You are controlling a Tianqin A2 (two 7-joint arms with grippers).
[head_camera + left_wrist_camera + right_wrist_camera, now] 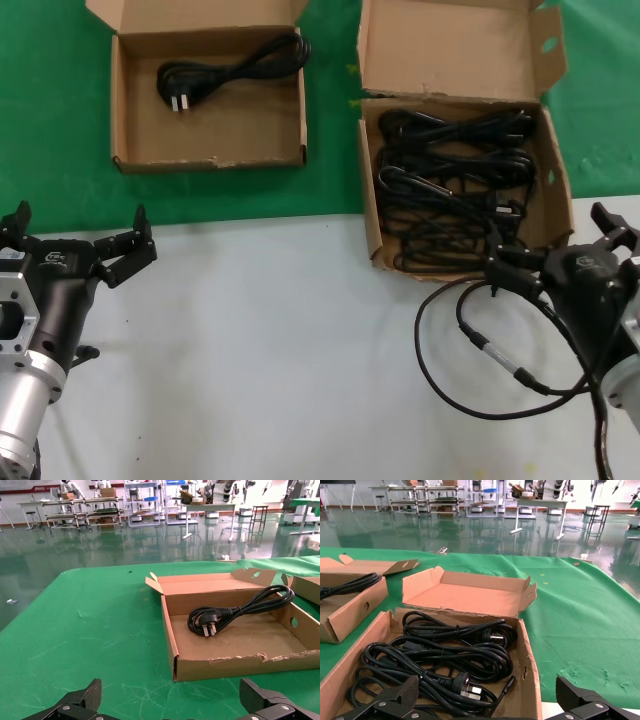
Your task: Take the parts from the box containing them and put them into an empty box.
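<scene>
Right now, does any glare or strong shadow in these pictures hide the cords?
Head view: even light, soft shadows; the black cords in the deep box merge into one dark tangle. Left wrist view: glare only on the glossy floor behind; the single cord in the low box is plain. Right wrist view: the same floor reflections, cords unhidden.

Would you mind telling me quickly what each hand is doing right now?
Left hand: open, holding nothing, over the table near the robot.
Right hand: open, holding nothing, at the near edge of the full box.
</scene>
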